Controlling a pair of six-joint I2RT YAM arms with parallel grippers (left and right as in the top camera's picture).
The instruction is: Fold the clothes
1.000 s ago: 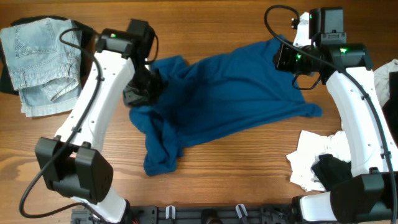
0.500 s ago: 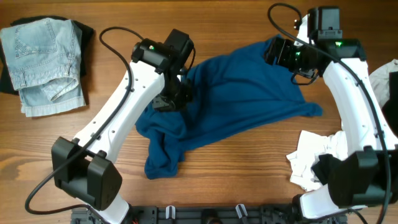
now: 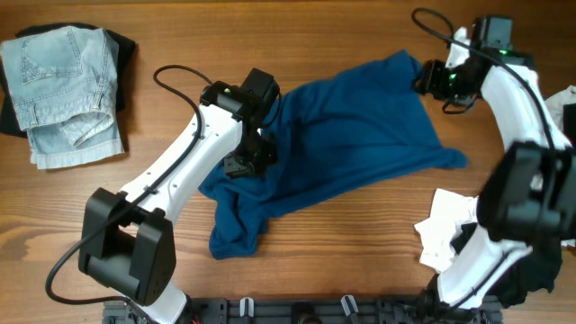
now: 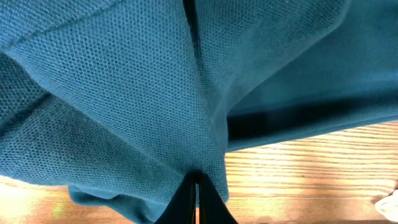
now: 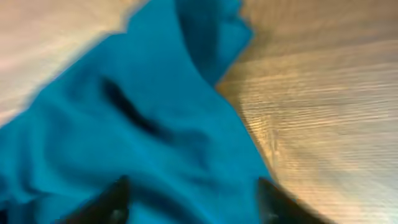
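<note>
Shirt (image 3: 360, 135) pinched by left end effector (image 4: 198, 179).

- Overhead: set high above, looking straight down on the whole desk (image 3: 360, 234)
- Left wrist: very close to the blue shirt (image 4: 124, 93), with the left jaws at the bottom edge and a strip of desk beyond
- Right wrist: close and blurred, angled down over the shirt's edge and the desk
- All three views share the shirt

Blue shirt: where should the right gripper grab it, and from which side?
Grip the blue shirt at its far right corner, coming from the right: that edge lies free on the table, beside the open right gripper.
</note>
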